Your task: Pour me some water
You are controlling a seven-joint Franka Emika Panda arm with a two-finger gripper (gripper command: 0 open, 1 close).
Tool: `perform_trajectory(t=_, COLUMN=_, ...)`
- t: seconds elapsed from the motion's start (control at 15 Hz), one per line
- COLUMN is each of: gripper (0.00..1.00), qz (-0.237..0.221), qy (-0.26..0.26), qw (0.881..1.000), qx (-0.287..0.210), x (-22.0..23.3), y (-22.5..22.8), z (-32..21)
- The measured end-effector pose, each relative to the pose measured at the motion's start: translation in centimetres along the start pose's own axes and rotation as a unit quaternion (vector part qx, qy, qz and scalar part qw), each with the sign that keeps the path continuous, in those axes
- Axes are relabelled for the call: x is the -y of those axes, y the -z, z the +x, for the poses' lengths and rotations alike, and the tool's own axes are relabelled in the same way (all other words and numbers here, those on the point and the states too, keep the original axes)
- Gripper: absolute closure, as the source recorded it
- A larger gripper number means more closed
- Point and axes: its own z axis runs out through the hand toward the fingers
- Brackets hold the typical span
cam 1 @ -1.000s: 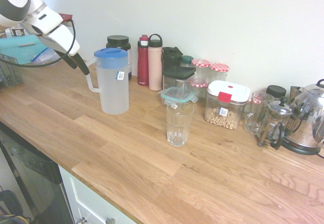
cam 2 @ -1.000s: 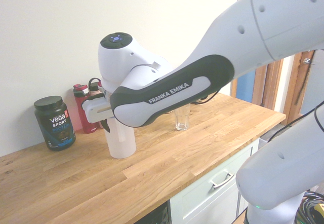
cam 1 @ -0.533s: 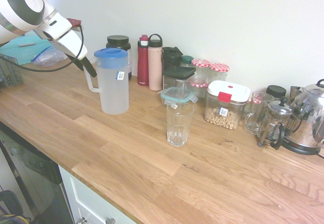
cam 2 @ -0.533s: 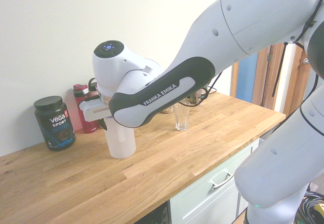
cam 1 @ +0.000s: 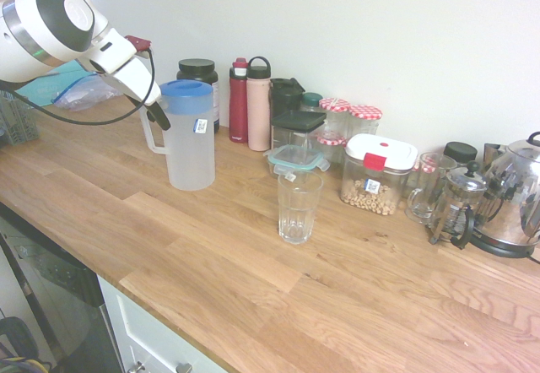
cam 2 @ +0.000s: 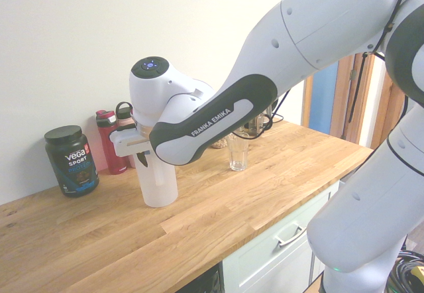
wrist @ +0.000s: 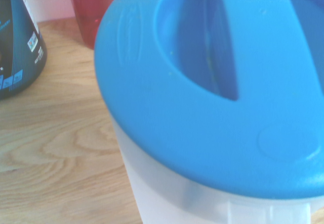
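The gripper (cam 1: 154, 113) sits at the jug's (cam 1: 189, 141) side handle (cam 1: 150, 137); its jaws are parted. The jug stands on the bench (cam 1: 211, 255), its water probably making it heavy, its plastic smooth; the handle looks the best hold. The black tub (cam 2: 71, 159) reads "Vega Sport".

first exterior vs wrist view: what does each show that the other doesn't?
Only first exterior: the ribbed clear drinking glass, the steel kettle, the pincer at the jug's side handle.

Only wrist: the recessed grip moulded into the round blue lid.

Both: the tall frosted-white plastic jug upright on the wooden counter, a black tub and a red bottle behind it.
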Motion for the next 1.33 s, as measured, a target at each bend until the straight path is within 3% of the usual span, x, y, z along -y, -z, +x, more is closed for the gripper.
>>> perform_trajectory(t=0.93, gripper=1.00, qz=-0.005, qy=0.002, qw=1.000, qx=0.007, x=-0.3, y=-0.7, z=1.2)
perform_trajectory(t=1.33, gripper=1.00, qz=-0.001, qy=0.065, qw=0.997, qx=0.040, x=-2.3, y=3.2, z=2.8)
